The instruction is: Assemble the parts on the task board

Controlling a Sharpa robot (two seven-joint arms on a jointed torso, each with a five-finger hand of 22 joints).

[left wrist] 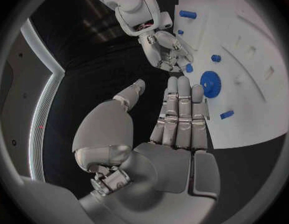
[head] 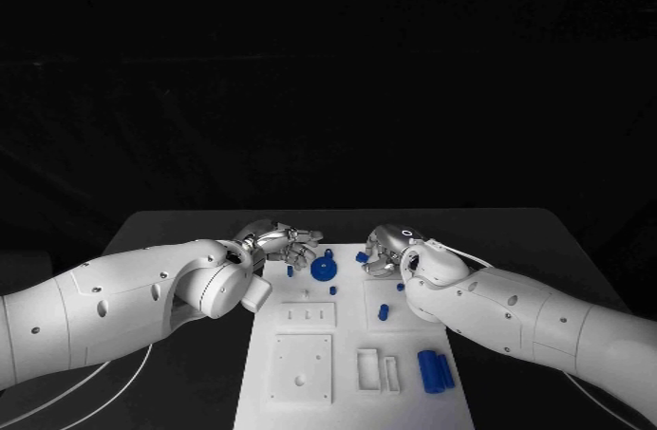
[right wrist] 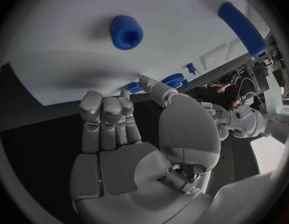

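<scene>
Meanwhile, the left hand (head: 281, 241) hovers and the right hand (head: 389, 252) is down low, both empty, fingers apart, at the task board's (head: 349, 392) far edge.

I am seeing the right hand (head: 389, 251) covering the far right corner of the task board (head: 352, 373), so I cannot tell whether its fingertips are touching the small blue part (head: 362, 256) there. The board's near edge is running off the head view. The left hand (head: 278, 240) is hiding the board's far left corner.
</scene>
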